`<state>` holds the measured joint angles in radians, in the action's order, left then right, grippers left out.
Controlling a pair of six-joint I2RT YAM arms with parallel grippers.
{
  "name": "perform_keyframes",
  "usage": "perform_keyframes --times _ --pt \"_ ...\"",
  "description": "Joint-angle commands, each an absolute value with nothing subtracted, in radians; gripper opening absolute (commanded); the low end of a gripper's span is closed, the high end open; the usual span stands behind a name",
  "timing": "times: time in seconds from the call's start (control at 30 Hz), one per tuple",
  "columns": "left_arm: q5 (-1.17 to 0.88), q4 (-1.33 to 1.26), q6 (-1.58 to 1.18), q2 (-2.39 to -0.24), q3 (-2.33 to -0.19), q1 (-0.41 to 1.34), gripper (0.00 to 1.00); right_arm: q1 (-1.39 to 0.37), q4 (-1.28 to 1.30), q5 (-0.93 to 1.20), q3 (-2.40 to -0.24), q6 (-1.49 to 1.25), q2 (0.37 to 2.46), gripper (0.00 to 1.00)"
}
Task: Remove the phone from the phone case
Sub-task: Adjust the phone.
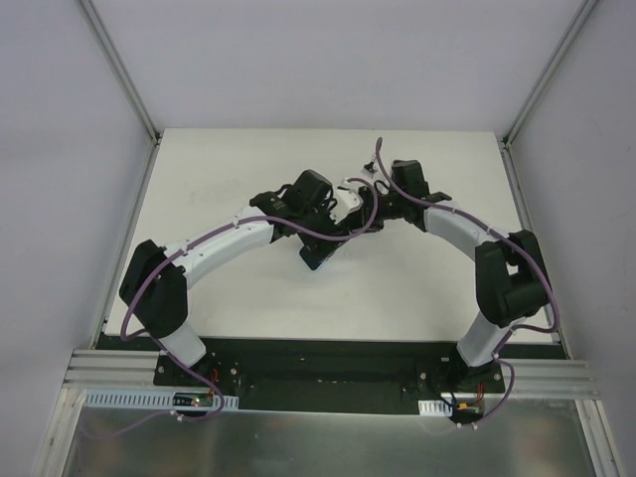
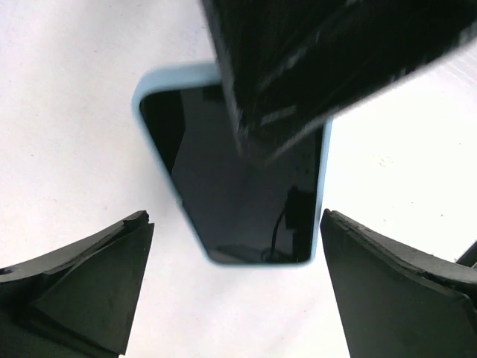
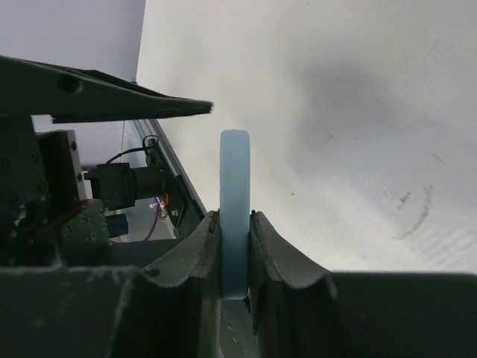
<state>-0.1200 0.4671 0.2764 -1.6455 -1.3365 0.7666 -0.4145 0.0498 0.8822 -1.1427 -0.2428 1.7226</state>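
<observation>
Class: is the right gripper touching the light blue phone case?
Touching. Right wrist view: the right gripper pinches the light blue phone case, flush on both sides.

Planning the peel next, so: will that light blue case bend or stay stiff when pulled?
Probably bends: the light blue case looks like soft, rounded silicone around the phone. Likely grippy too: the right hand holds it edge-on by a narrow pinch.

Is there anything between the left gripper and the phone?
Partly. The right gripper, shut on the case, covers the far part of the phone. The near end lies bare before the open left gripper.
</observation>
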Motion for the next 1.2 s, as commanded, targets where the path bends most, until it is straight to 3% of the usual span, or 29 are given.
perform_keyframes --times 0.0,0.2,0.53,0.83,1.17 --pt "-0.129 0.451 0.299 -1.551 -1.342 0.773 0.99 -0.359 0.146 0.876 -1.190 -0.150 1.620 0.00" --pt "-0.166 0.526 0.285 -1.543 -1.428 0.753 0.99 -0.330 0.260 0.902 -1.210 -0.048 1.585 0.00" --pt "-0.701 0.652 0.181 -1.532 -1.574 0.523 0.99 -0.299 0.497 0.988 -1.229 0.228 1.422 0.00" --pt "-1.079 0.661 0.192 -1.551 -1.537 0.489 0.96 -0.299 0.538 1.054 -1.278 0.264 1.264 0.00" --pt "-1.126 0.661 0.204 -1.529 -1.487 0.531 0.91 -0.301 0.474 1.052 -1.281 0.178 1.177 0.00"
